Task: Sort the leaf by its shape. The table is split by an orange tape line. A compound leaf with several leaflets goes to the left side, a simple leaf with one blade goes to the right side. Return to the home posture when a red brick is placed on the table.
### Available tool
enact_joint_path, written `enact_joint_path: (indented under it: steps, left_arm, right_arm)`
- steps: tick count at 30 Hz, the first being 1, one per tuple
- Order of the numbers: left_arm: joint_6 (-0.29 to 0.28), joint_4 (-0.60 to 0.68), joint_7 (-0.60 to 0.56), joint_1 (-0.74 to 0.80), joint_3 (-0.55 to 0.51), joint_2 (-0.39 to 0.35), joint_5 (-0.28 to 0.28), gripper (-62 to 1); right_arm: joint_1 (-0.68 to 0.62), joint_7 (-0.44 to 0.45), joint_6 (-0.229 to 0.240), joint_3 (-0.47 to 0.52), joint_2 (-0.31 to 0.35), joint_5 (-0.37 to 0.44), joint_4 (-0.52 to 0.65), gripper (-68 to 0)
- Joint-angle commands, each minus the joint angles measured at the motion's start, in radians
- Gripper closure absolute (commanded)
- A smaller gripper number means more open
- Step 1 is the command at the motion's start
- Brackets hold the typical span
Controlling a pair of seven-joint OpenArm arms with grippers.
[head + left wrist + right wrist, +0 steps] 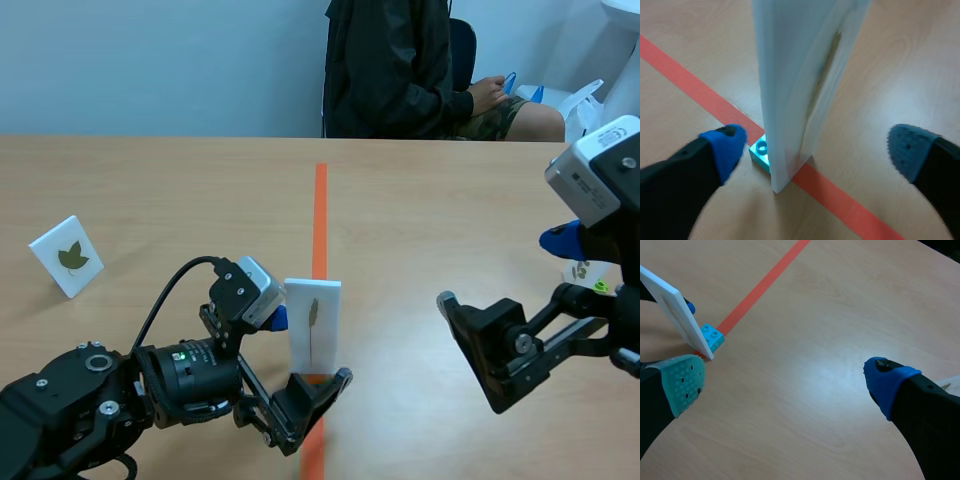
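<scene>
Left fingers [722,150] wide around leaf card [800,75]

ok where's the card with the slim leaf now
In the scene view the card stands upright on the orange tape line, between the open fingers of the left gripper, a teal brick at its base.

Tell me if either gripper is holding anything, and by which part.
Nothing is held. The left gripper is open astride the upright leaf card, not touching it; the right gripper is open too.
</scene>
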Motion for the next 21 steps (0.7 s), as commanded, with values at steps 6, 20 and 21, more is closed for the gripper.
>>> enact_joint_path:
  steps: [6,20,21]
  left_arm:
    - [0.006,0.028,-0.041,-0.011,-0.005,0.006,-0.006,-36.2]
    - [0.006,0.028,-0.043,-0.020,-0.005,0.006,-0.007,-7.8]
    - [0.006,0.028,-0.043,-0.020,-0.005,0.005,-0.010,-6.0]
  right_arm:
    - [0.012,0.008,0.000,0.010,0.000,0.003,0.003,-67.9]
    - [0.012,0.008,0.000,0.010,-0.001,0.003,0.003,-67.9]
    - [0.012,0.008,0.000,0.010,-0.001,0.003,0.003,-67.9]
